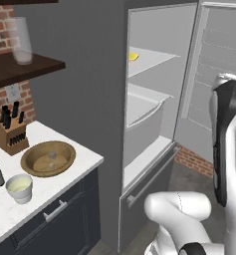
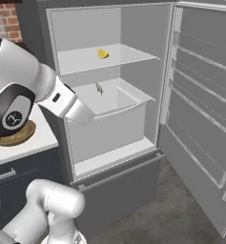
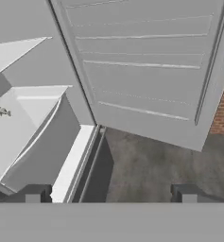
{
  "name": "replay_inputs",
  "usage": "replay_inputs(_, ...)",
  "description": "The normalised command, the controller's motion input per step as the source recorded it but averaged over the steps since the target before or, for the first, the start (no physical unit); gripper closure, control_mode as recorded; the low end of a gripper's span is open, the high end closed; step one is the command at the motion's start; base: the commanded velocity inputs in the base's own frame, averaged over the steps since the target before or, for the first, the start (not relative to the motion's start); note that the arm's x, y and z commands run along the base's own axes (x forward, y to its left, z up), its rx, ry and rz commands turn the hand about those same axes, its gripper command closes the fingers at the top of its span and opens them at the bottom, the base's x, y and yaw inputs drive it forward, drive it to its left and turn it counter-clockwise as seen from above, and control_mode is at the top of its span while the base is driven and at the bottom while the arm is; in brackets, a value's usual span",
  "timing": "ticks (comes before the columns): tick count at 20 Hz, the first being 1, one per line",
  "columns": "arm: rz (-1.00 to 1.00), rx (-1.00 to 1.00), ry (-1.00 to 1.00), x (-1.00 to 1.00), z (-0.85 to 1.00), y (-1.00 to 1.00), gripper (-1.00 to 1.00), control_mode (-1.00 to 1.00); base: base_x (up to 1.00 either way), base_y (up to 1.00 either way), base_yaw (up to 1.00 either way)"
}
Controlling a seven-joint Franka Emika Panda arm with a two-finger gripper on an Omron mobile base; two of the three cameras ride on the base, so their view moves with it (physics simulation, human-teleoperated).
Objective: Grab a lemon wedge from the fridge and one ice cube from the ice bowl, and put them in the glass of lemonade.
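Gripper: my fingertips [image 3: 33, 193] stand wide apart at the bottom of the hand view, with nothing between them; the gripper [image 3: 111, 194] looks down at the dark floor in front of the fridge.
Lemon wedge: I see the lemon wedge [image 2: 102, 53] lying on the upper shelf [image 2: 128, 56] inside the fridge, toward the back; from the left base view the same yellow piece [image 1: 133, 56] sits near the shelf's left edge.
Fridge: the fridge [image 2: 109, 143] stands with its door [image 2: 200, 109] swung wide to the right, ribbed door shelves facing me; the interior is pale grey-white.
Drawer: below the shelf sits a pale bin, the drawer [image 2: 114, 112], with a small grey item [image 2: 99, 88] resting in it that I cannot identify.
Arm: my arm [image 2: 24, 90] crosses the left of the right base view, the forearm reaching toward the drawer front.
Ice bowl: the ice bowl [image 1: 48, 158] rests on the white counter [image 1: 74, 172] left of the fridge; something small and clear lies inside it.
Glass of lemonade: the glass of lemonade [image 1: 20, 188] stands on the counter just in front and left of the bowl, well apart from the fridge.
Knife block: a knife block [image 1: 10, 133] sits behind the bowl against the brick wall.
Wall shelf: a dark wall shelf [image 1: 25, 67] above carries a tall clear glass [image 1: 21, 40].
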Motion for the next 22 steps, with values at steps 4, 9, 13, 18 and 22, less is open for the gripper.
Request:
replay_inputs(4,0.04,0.02,-0.02,-0.84,0.16,0.26,-1.00,-1.00,0.00,0.00,0.00)
replay_inputs(9,0.13,0.00,-0.11,-0.68,0.16,0.26,-1.00,-1.00,0.00,0.00,0.00)
replay_inputs(13,0.37,0.00,-0.05,-0.49,-0.21,0.19,-1.00,-1.00,0.00,0.00,0.00)
replay_inputs(18,0.00,0.00,0.00,0.00,0.00,0.00,-1.00,-1.00,0.00,0.00,0.00)
replay_inputs(22,0.00,0.00,0.00,0.00,0.00,0.00,-1.00,-1.00,0.00,0.00,0.00)
